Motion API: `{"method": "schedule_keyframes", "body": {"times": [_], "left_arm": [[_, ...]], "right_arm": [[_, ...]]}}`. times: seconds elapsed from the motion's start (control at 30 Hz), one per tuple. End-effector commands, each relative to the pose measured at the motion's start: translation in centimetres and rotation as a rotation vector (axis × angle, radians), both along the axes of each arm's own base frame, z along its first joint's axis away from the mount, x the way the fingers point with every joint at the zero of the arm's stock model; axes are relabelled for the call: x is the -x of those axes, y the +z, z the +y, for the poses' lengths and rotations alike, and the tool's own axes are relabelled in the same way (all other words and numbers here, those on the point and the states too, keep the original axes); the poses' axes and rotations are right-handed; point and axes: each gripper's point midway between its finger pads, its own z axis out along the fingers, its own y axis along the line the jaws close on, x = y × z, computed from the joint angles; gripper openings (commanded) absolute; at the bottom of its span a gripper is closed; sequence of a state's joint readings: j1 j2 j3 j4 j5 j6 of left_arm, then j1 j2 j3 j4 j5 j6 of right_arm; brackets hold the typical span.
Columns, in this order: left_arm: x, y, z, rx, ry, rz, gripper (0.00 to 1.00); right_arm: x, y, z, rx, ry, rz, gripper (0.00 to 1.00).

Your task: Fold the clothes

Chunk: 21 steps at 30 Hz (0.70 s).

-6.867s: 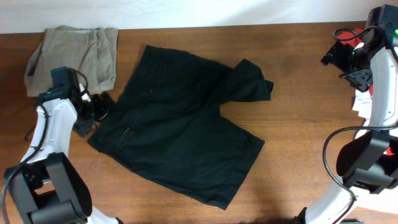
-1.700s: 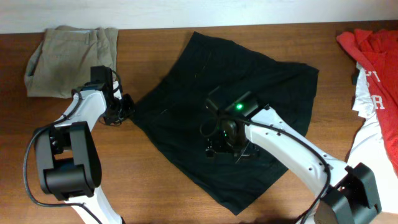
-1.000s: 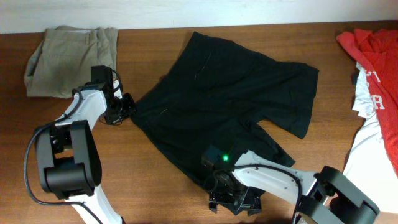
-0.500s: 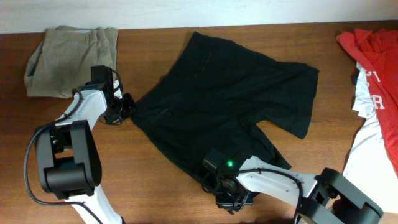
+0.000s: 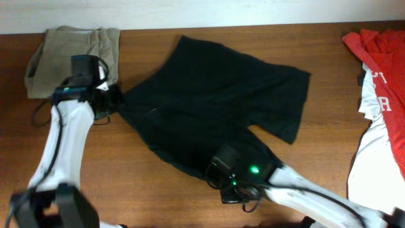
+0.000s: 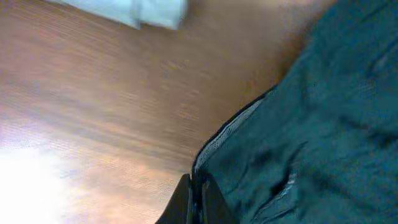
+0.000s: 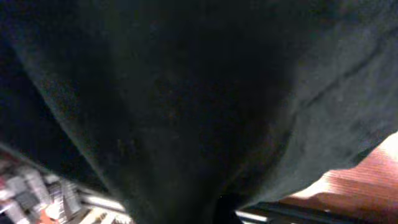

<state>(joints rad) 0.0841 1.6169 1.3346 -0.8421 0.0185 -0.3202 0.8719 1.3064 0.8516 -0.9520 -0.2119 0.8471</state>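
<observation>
Two grippers work on one garment. The left gripper (image 6: 194,198) is pinched closed on the waistband corner of the black shorts (image 5: 215,95), where the pale inner band (image 6: 233,134) shows along the edge. The right gripper (image 5: 239,190) sits at the near hem of one leg. Dark cloth fills its wrist view, and it is clamped on the shorts. The black shorts lie spread open in the middle of the wooden table (image 5: 329,158), with no fold in them yet. The waist faces the far left and the two legs fan toward the right and the near edge, so the long axis runs diagonally from far left to near right. Khaki shorts (image 5: 69,47) sit in a compact pile at the far left corner and appear already folded. A red shirt (image 5: 380,54) and a white shirt (image 5: 383,158) lie heaped at the right edge, seemingly not yet done. Most of the folding appears to remain.
</observation>
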Motion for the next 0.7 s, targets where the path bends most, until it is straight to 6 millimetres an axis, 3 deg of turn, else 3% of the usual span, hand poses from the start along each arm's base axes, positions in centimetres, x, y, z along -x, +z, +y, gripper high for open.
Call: {"method": "schedule_keyframes", "body": {"times": [0.0,0.17,0.27,0.33,0.43,0.57,0.67], "left_arm": [[1.3,5.3,2.2,-0.095,0.115,-0.118,0.00],[4.5,10.0,2.4,-0.076,0.175,-0.214,0.00],[6.3,12.8,2.2,-0.065,0.195,-0.294,0.00],[7.2,15.0,2.2,-0.065,0.198,-0.374,0.00],[7.3,17.0,2.1,-0.065,0.199,-0.457,0.00],[6.1,15.6,2.3,-0.065,0.198,-0.415,0.00],[4.3,12.9,2.4,-0.065,0.197,-0.337,0.01]], "right_arm": [[-0.5,3.3,0.6,-0.077,0.056,-0.151,0.04],[2.1,5.7,1.8,-0.122,0.061,-0.260,0.04],[2.6,7.0,2.1,-0.150,0.035,-0.320,0.04],[1.6,8.6,1.3,-0.144,0.018,-0.420,0.04],[-1.2,12.3,-1.4,-0.097,-0.078,-0.588,0.04],[-4.8,16.3,-4.6,-0.026,-0.157,-0.738,0.04],[-7.2,16.2,-6.3,0.045,-0.225,-0.754,0.04]]}}
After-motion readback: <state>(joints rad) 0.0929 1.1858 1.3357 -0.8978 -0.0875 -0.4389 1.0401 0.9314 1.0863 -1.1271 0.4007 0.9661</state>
